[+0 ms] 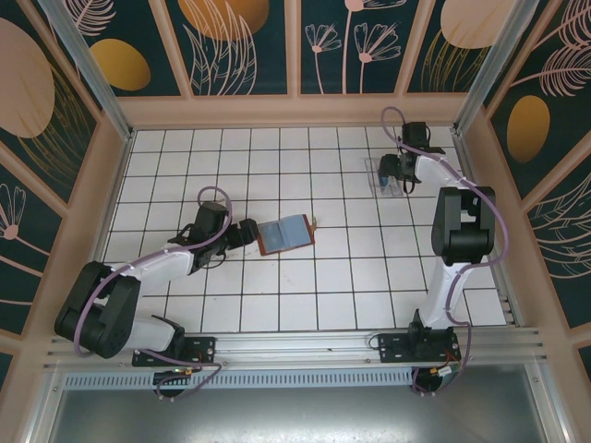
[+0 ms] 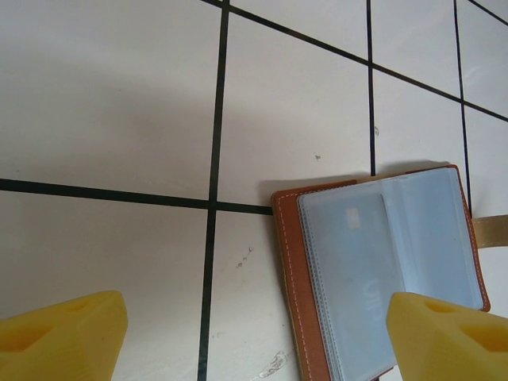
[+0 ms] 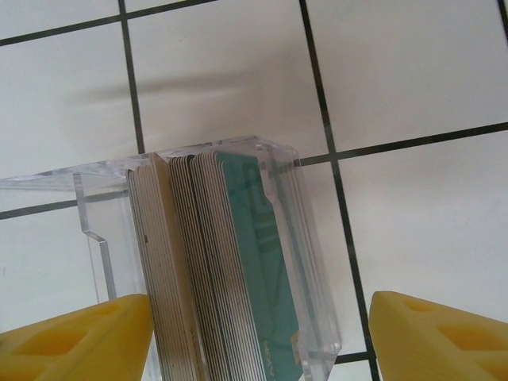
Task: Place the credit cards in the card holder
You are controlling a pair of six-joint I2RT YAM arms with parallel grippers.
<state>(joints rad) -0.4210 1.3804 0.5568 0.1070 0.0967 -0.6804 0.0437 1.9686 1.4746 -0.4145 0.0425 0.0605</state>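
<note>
Between your left gripper's (image 2: pixel 254 341) yellow fingertips (image 2: pixel 63 333) you see bare white tile. The jaws stand wide apart and hold nothing. The fingertip at 4 o'clock in the left wrist view covers the near corner of the card holder (image 2: pixel 381 262), and you cannot tell whether it touches the leather. The card holder lies open with its blue-grey pockets up. Its lower edge is cut off by the frame, and its strap (image 2: pixel 492 230) runs off at 3 o'clock. A pale patch in one pocket is too faint to name.

Your right gripper (image 3: pixel 258 337) is also spread, with one pad (image 3: pixel 436 333) on either side of the credit cards (image 3: pixel 198 270). They stand on edge in a clear box (image 3: pixel 95 206), and a teal card (image 3: pixel 254 238) faces 3 o'clock. The other pad hides part of the box, so contact there is unclear. The ends of the cards run out of frame at 6 o'clock.

From above, the card holder (image 1: pixel 284 233) sits mid-table (image 1: pixel 351 277) with open tile all round it. The left gripper (image 1: pixel 247 233) is just beside it at 9 o'clock. The clear box (image 1: pixel 386 175) lies toward 1 o'clock, near the side wall (image 1: pixel 480 166), so room is tighter there.

Your left arm (image 1: pixel 138 277) lies low, reaching from 7 o'clock toward the centre. Your right arm (image 1: pixel 457 231) rises from 5 o'clock with its elbow high, and the right gripper (image 1: pixel 392 173) is over the box.
</note>
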